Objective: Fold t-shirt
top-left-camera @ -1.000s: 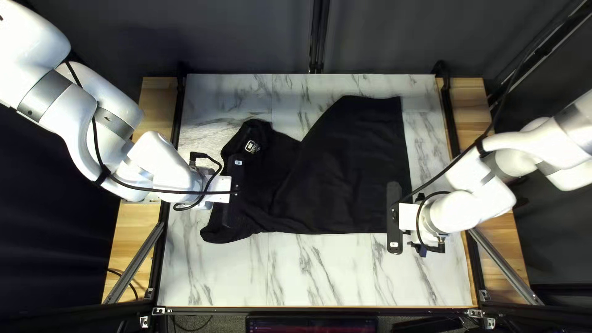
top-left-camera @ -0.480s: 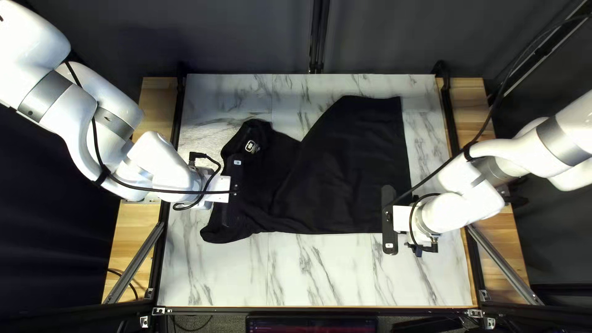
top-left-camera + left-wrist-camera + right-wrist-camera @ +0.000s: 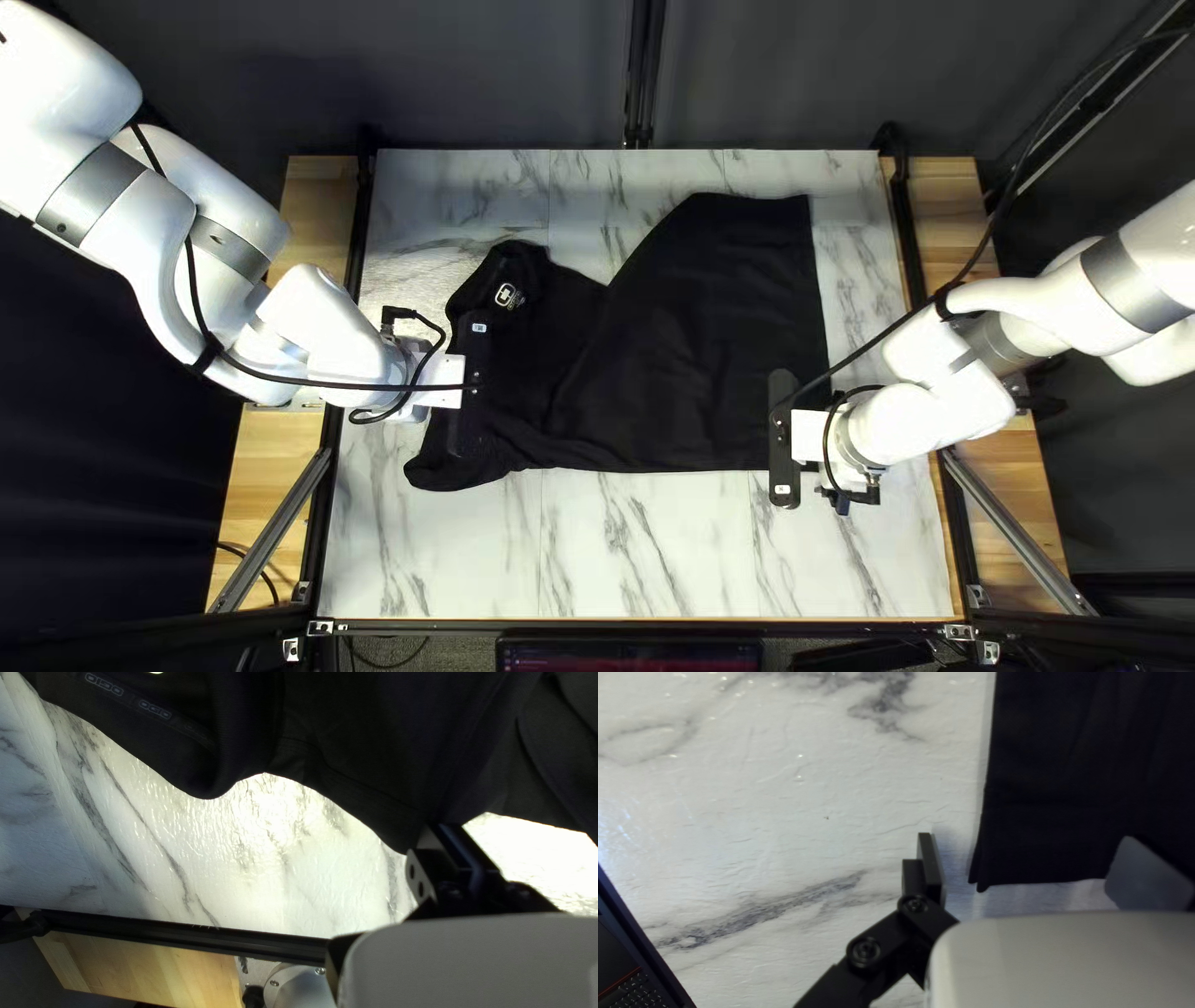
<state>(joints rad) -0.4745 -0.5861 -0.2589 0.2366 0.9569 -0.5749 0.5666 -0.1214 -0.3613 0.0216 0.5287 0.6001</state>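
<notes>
Fingertips lie hidden from above beneath the left gripper (image 3: 459, 429) and right gripper (image 3: 782, 436), both arms cut off by the frame. Black T-shirt (image 3: 710, 336) spans the middle of the frame, collar (image 3: 517, 256) at center left, hem toward the right — its long axis running side to side, tilted slightly upward rightward. Cloth appears rumpled, folds barely legible. Left pinches its edge — right stands wide beside the hem.

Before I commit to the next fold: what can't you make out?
Left gripper's hold on the t-shirt: left wrist view, black against black.
Cloth directly under that gripper: top left view, covered by its body.
Lower layers: top left view, hidden by the upper cloth.
Laptop's remainder: right wrist view, edge cuts it.
</notes>
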